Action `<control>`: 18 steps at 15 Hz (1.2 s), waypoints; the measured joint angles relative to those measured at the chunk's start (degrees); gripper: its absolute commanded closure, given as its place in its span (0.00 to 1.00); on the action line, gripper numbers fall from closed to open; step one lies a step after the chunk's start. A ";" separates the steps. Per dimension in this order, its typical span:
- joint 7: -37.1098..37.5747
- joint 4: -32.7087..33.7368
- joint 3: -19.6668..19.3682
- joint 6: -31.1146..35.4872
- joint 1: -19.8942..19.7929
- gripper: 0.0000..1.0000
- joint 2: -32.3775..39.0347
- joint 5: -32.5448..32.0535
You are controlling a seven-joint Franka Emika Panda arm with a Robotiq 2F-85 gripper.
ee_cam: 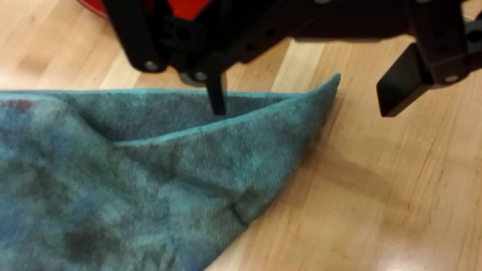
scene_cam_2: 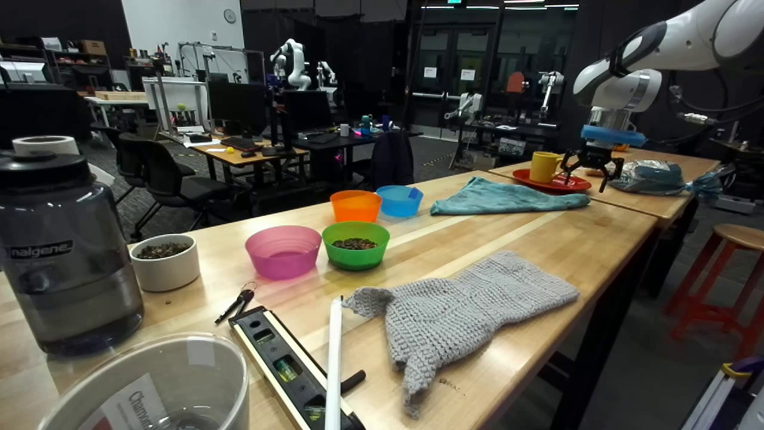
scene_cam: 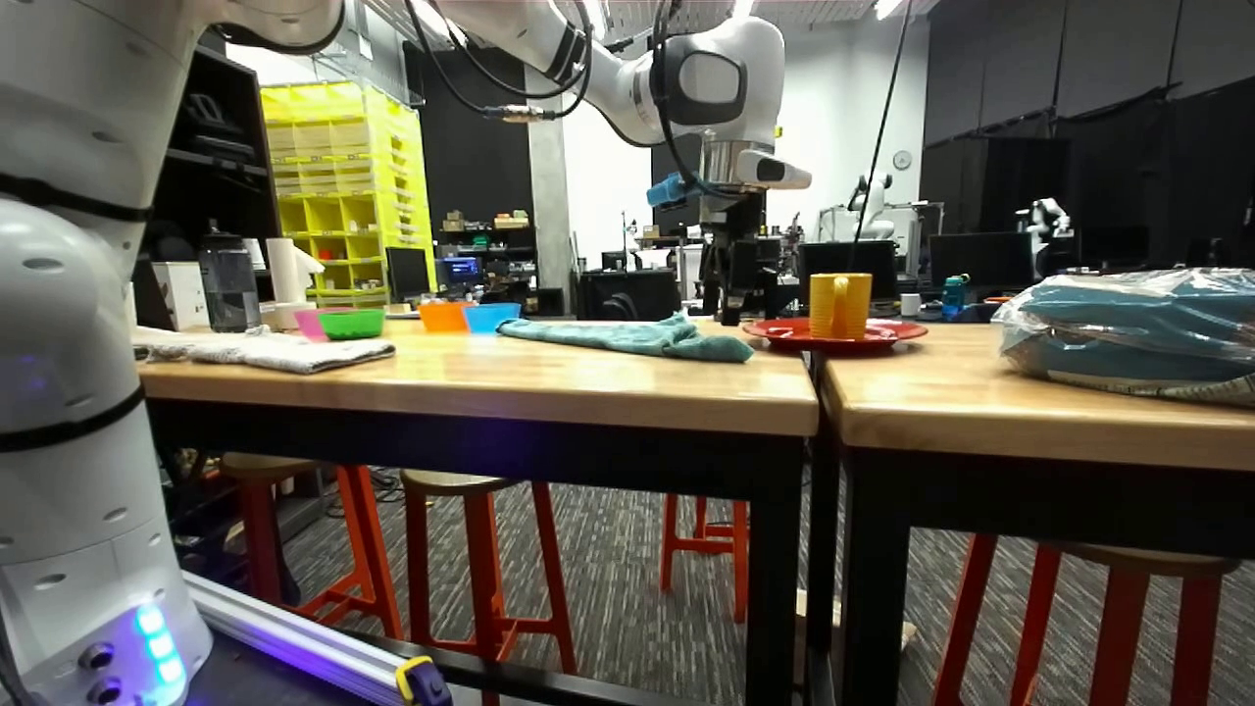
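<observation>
"Teal cloth [scene_cam_2: 507,198], where does it lie?"

"On the wooden counter [scene_cam_2: 573,239], near the end edge that meets the second table [scene_cam: 941,382]. Wood shows between its pointed tip and the long edge facing the robot base [scene_cam: 88,579], and out to the corner where those two edges join."

"How does the gripper [ee_cam: 304,109] stand?"

"Its fingers [ee_cam: 404,82] are well apart, near that pointed tip. In the wrist view one shows over a fold, the other over wood past the tip, with the tip between. The finger at the fold doesn't touch it."

"What crowds it?"

"A red plate [scene_cam: 779,334] bearing an upright yellow mug [scene_cam: 840,306], lying across the seam at the end edge. A band of wood parts plate from cloth. On the second table, a bagged blue bundle [scene_cam: 1137,333] sits well apart from the fingers."

"And along the long edges?"

"A grey towel [scene_cam_2: 477,298] lies close to the robot-side edge; an orange bowl [scene_cam_2: 355,206] and a blue bowl [scene_cam_2: 399,201] stand by the opposite one, the blue nearer the cloth."
</observation>
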 measured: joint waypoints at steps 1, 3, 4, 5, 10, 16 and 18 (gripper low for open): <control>2.03 0.06 -0.29 0.85 -0.14 0.00 0.32 1.30; 6.07 0.06 -0.81 3.27 -0.36 0.00 0.99 3.65; 8.15 0.05 -1.07 4.84 -0.38 0.00 1.34 4.63; 10.21 0.00 -1.27 6.66 -0.38 0.00 1.68 5.46; 21.84 -0.97 -2.25 17.34 -0.07 0.00 2.81 6.73; 26.99 -2.18 -4.84 18.68 0.35 0.00 1.61 1.87; 24.99 -2.74 -4.81 15.88 0.37 0.00 0.18 1.00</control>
